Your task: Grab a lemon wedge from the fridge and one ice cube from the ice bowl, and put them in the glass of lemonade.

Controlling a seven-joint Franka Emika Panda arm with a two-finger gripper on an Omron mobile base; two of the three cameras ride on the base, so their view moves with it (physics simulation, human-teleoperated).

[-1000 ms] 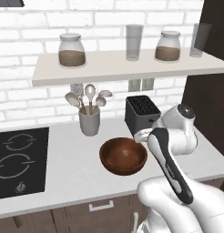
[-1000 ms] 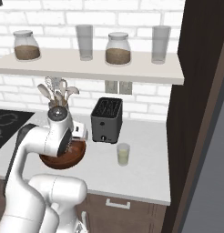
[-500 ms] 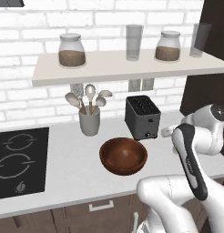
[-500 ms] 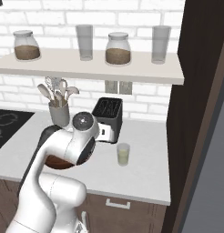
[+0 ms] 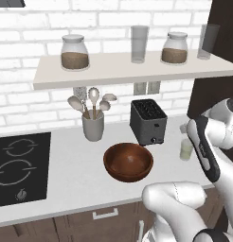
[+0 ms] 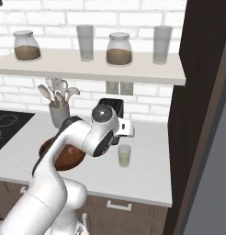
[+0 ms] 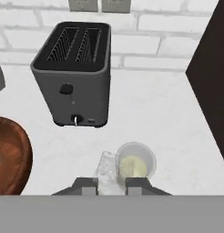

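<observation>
**Arm swings from ice bowl to the lemonade**

Landmark: the toaster (image 5: 148, 121). Over the last second the arm has swung off the ice bowl (image 5: 128, 162), which sits on the counter (image 5: 66, 165) in front of the toaster and to its left, and now reaches across to the toaster's right. There the end effector (image 7: 111, 183) hangs close over the glass of lemonade (image 7: 135, 164), fingers set narrow with a pale, translucent ice cube (image 7: 106, 169) pinched between them, clear of the glass rim. My reading: the ice pickup is done, and releasing it squarely over the glass comes next. No lemon wedge is visible in the glass.
</observation>
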